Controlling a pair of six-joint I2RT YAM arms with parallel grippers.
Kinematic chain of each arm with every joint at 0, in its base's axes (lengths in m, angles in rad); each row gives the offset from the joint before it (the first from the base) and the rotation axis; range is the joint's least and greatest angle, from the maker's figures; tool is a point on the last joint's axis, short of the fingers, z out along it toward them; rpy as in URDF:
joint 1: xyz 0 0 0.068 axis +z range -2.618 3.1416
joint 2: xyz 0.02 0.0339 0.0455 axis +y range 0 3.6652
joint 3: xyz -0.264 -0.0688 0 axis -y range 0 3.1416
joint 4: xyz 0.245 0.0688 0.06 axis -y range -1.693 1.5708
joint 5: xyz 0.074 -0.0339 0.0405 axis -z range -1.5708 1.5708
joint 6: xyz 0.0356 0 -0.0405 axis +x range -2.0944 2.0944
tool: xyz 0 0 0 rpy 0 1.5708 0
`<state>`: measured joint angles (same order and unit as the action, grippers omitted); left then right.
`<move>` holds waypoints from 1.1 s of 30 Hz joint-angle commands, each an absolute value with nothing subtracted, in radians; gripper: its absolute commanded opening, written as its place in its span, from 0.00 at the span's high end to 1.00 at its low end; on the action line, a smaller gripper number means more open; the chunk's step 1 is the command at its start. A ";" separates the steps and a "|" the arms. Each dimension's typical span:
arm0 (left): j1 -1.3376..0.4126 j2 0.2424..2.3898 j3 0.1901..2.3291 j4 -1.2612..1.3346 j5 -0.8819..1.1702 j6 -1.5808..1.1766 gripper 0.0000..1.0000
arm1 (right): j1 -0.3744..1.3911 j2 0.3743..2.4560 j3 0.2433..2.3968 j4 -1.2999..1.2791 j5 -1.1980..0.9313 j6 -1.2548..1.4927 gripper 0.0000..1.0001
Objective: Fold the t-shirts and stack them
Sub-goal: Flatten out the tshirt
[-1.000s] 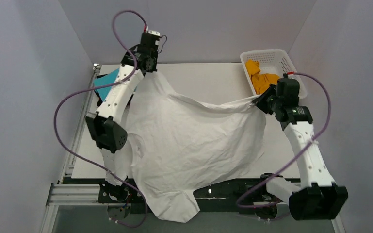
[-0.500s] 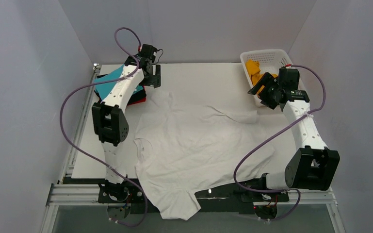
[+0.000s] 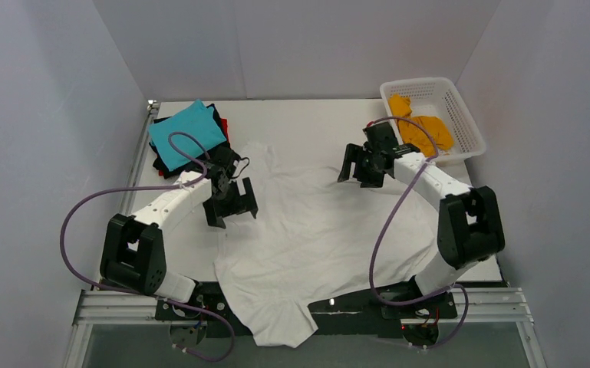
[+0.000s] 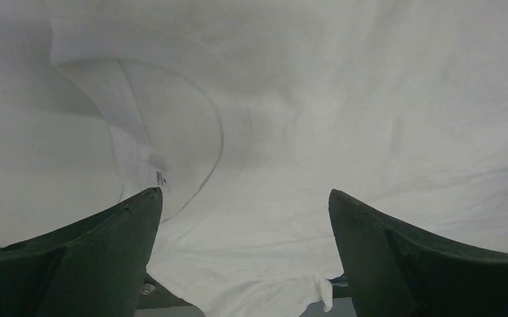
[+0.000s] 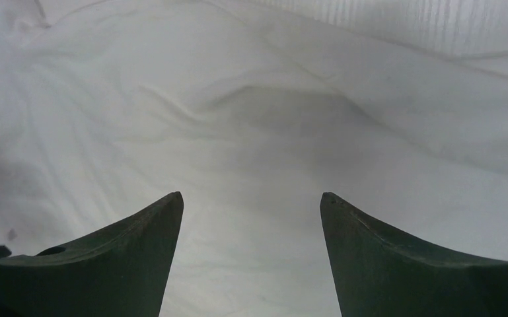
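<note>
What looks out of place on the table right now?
The white t-shirt lies rumpled and askew, and its near end drapes off the front edge of the table instead of lying flat on it. Nothing else stands out.

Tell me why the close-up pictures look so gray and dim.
Left wrist: the shirt fills the view, shaded, with the left pincer dark and soft-edged near the lens. Right wrist: the same, folds casting grey shadows past the right pincer. Top: even light, sharp, no glare.
</note>
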<state>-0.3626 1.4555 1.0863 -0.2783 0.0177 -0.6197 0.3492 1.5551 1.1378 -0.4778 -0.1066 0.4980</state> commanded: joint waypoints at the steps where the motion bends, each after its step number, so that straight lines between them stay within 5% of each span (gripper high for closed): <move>1: -0.366 1.444 0.936 -0.280 0.069 -0.713 0.02 | 0.350 1.714 1.221 -0.385 -0.040 0.449 0.16; 16: -0.245 1.573 0.742 -0.232 0.063 -0.777 0.02 | 0.236 1.900 1.338 -0.377 0.058 0.413 0.16; 26: -0.170 1.565 0.729 -0.282 0.031 -0.774 0.02 | 0.194 2.039 1.597 -0.380 0.109 0.291 0.16; 33: -0.154 1.545 0.755 -0.355 -0.082 -0.760 0.02 | 0.286 1.913 1.475 -0.449 -0.129 -0.145 0.20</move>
<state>-0.1772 1.5200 0.8036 -0.1886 0.1032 -0.7986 0.2054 2.0243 1.5581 -0.3904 0.0105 0.1909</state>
